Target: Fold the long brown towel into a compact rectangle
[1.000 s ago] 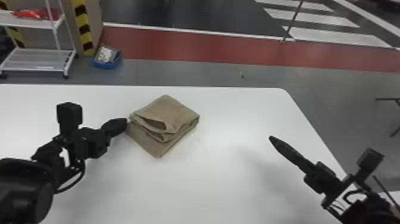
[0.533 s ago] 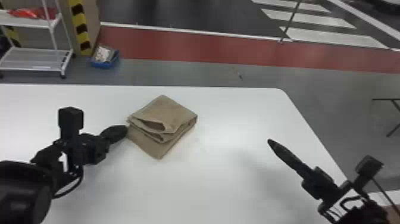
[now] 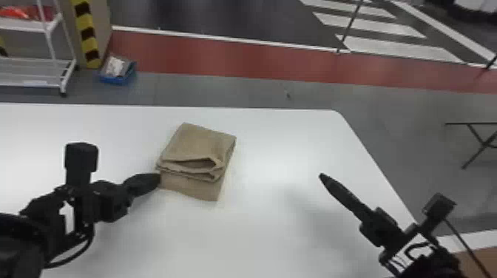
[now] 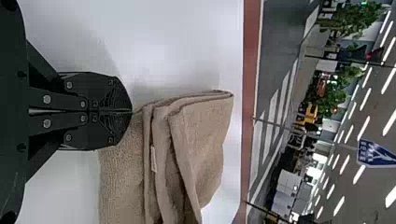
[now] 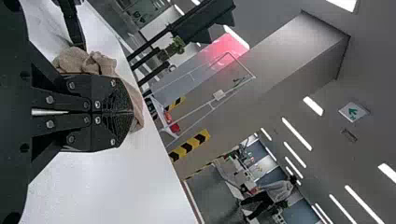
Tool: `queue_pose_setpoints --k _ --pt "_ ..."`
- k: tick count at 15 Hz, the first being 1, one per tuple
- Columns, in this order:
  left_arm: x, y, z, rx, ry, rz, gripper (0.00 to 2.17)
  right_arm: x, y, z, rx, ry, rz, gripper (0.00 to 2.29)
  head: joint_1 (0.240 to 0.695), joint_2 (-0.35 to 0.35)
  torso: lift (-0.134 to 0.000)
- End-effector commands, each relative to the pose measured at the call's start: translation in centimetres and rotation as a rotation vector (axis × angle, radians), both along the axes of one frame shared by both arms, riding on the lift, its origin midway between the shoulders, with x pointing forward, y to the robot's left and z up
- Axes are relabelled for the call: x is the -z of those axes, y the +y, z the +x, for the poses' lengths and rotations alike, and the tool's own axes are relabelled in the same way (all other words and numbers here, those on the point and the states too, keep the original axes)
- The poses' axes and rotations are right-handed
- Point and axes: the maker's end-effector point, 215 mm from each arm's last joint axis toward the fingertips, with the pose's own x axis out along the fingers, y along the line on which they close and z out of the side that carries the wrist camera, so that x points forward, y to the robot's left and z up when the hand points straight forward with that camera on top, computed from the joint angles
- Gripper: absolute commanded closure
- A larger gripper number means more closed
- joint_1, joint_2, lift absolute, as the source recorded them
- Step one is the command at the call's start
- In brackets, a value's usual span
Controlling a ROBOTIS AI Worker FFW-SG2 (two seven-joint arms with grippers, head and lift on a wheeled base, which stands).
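One white rack stands on the floor past the desk, at ten o'clock from the towel. Between ten and eleven o'clock, just beside a post with yellow and black stripes, sits a blue box.

Nearer, the left pincer points in from eight o'clock, its two fingers together and their tips touching the towel's left edge; whether they pinch any cloth, I cannot tell.

The brown towel lies on the desk, folded into a small, slightly skewed stack. Its folded layers gape a little toward six o'clock, and a lower layer sticks out beneath them on that same side. In the left wrist view a small pale tag shows on one of the folds.

Well apart from the towel, between three and four o'clock, the right pincer is over the desk with its fingers together and nothing between the tips. Farther right, beyond the desk edge, thin dark legs stand at about three o'clock.
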Motion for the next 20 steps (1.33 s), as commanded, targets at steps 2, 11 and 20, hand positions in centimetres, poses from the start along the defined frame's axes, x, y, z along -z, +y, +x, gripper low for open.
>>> queue_pose_setpoints --k 2,11,20 --pt "-0.3 -1.3 -1.9 0.03 0.044 -0.031 1.92 -0.4 0.2 0.3 -0.004 -0.008 0.003 2.01 0.695 -0.276 -0.128" --pt "-0.7 -4.3 -5.3 0.063 0.065 -0.057 1.92 -1.4 -0.4 0.3 0.001 -0.02 0.011 2.01 0.695 -0.335 -0.128" --pt "-8.1 2.9 -1.6 -0.111 -0.092 -0.077 1.91 -4.3 10.7 8.8 -0.092 -0.023 -0.228 2.01 0.695 -0.216 -0.128"
